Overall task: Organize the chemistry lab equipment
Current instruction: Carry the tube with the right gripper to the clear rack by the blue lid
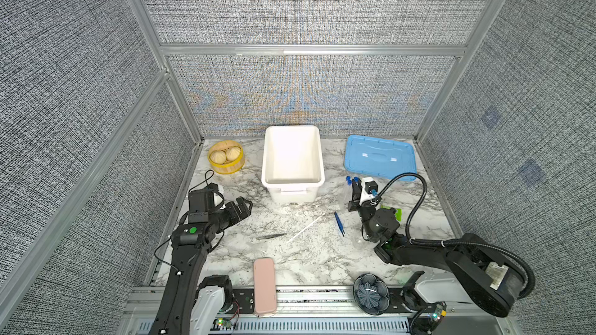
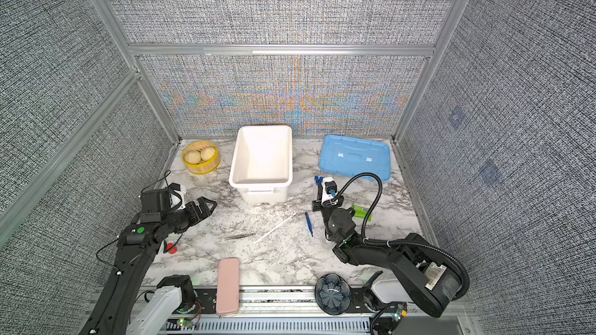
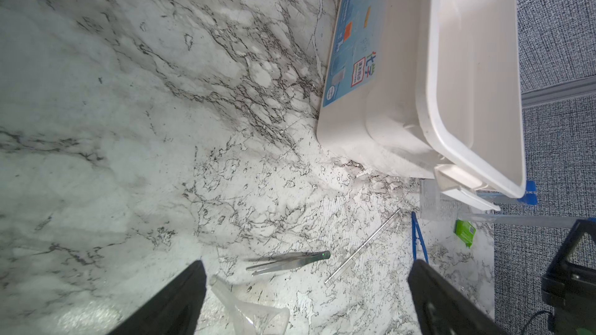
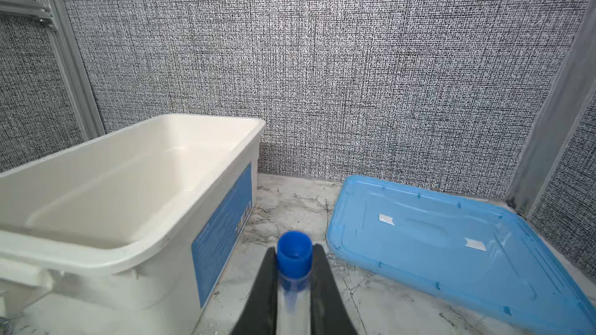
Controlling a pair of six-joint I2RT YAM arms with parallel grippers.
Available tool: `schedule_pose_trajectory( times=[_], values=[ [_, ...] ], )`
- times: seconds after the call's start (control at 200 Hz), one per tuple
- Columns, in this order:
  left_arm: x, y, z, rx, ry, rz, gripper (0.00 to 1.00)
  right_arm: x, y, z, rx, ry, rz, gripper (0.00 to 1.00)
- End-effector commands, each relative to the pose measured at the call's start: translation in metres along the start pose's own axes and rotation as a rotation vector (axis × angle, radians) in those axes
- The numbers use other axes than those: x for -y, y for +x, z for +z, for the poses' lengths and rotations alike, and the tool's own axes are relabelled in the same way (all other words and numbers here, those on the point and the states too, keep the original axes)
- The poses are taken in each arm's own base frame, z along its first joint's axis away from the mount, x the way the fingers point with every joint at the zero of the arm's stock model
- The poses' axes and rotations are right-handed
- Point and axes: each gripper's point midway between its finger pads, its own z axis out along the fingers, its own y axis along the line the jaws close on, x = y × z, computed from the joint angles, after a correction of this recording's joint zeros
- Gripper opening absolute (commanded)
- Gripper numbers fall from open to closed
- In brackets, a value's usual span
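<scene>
Blue-capped tube is sitting clamped in the right gripper, right of the white bin; left gripper is hovering wide open, apparently over a clear funnel.

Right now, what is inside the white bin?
Nothing visible: the white bin shows a bare floor in both top views. A strip behind its near wall is hidden.

Marble table: white tub back middle, blue lid back right, yellow basket back left. Middle: grey tweezers, white rod, blue tweezers, all apart. Pink case at front edge.
</scene>
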Motion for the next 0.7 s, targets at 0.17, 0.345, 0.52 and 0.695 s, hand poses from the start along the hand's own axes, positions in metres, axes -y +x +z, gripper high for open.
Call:
schedule_pose_trajectory(
  times=[0.17, 0.345, 0.52, 0.695],
  values=[
    [-0.001, 0.000, 0.000, 0.003, -0.008, 0.001, 0.99, -0.001, -0.003, 0.002, 0.054, 0.002, 0.065, 0.13],
    [-0.001, 0.000, 0.000, -0.002, -0.007, 0.001, 0.99, 0.000, 0.006, 0.003, 0.031, 0.008, 0.045, 0.13],
    [-0.001, 0.000, 0.001, -0.004, -0.008, 0.002, 0.99, 0.000, 0.009, 0.004, 0.026, 0.010, 0.037, 0.13],
    [-0.002, 0.000, 0.000, 0.002, -0.009, -0.001, 0.99, -0.002, 0.010, 0.008, 0.023, 0.011, 0.038, 0.13]
  ],
)
